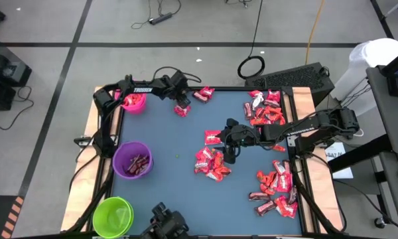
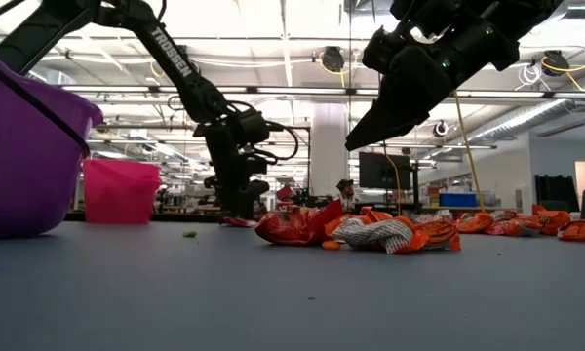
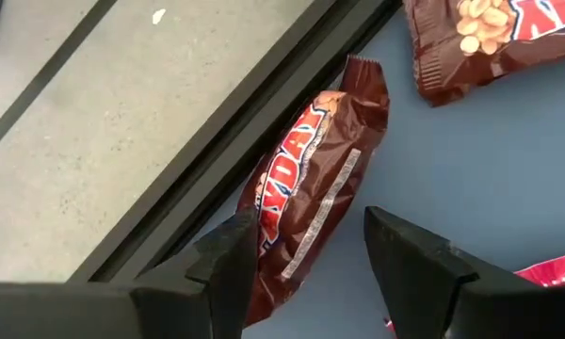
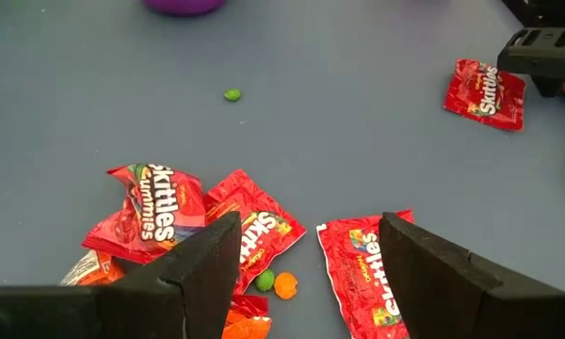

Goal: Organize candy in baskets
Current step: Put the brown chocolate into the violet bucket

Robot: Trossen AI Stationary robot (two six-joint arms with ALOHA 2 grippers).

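Note:
A dark brown candy wrapper (image 3: 315,179) lies flat on the blue table against its far edge rail. My left gripper (image 3: 306,235) is open and points down at it, one finger on each side of its nearer end; I cannot tell whether they touch it. In the high view this gripper (image 1: 181,101) is at the far edge, right of the pink basket (image 1: 134,101). My right gripper (image 1: 229,151) hangs open above the red candy pile (image 4: 198,226) at mid-table. The purple basket (image 1: 132,159) and the green basket (image 1: 113,216) stand along the left side.
A second brown candy (image 3: 480,42) and a red one (image 3: 556,273) lie close to my left gripper. More red candy lies in heaps at the far right (image 1: 265,109) and near right (image 1: 278,189). Small loose orange and green sweets (image 4: 232,94) dot the table.

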